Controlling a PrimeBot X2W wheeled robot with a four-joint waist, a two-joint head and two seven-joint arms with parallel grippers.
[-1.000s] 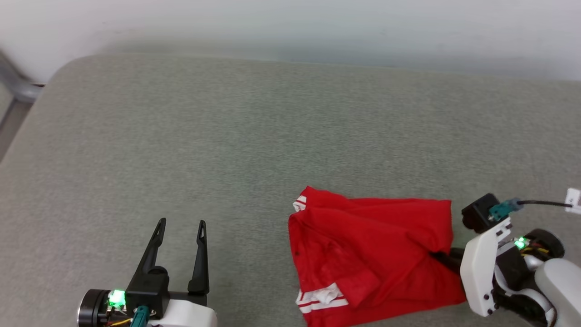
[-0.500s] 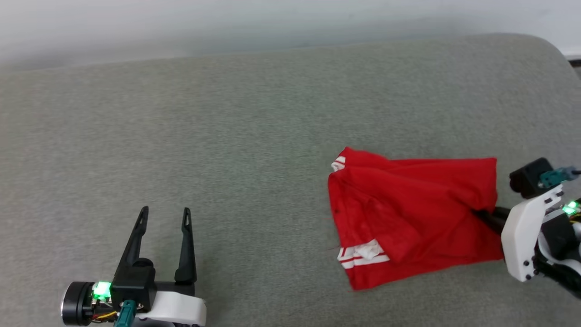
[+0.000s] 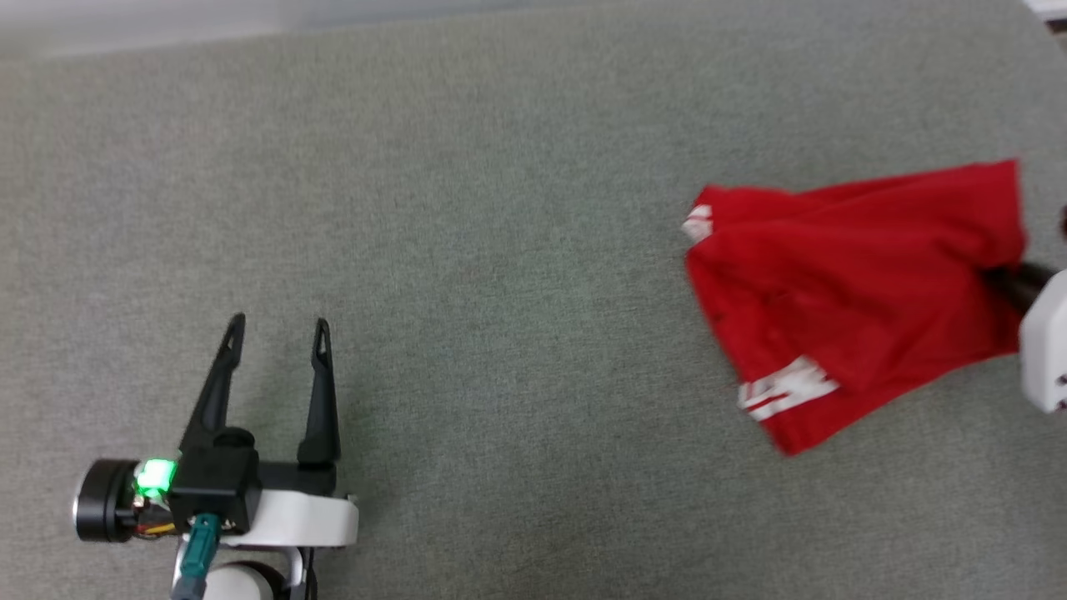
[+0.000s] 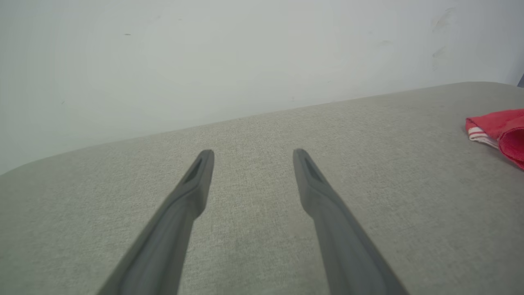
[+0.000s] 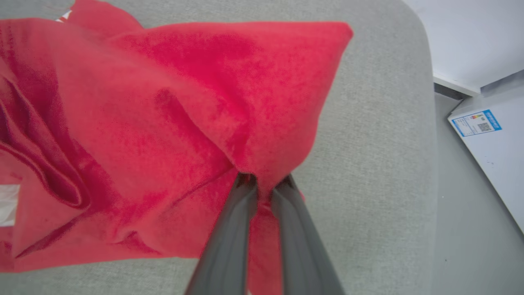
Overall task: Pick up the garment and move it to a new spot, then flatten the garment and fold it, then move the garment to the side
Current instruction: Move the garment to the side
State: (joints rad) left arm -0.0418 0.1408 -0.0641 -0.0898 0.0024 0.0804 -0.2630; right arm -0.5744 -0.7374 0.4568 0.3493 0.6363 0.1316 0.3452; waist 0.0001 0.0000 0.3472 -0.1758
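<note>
Crosswise, garment (image 3: 850, 283) stretched left-right, right tool (image 5: 266, 182) pinching

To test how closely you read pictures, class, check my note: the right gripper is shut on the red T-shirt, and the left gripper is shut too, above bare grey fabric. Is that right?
Not quite. The left gripper is open: the left wrist view shows its two fingers spread well apart above the grey fabric surface. The rest holds: the right gripper is shut on the red T-shirt.
</note>
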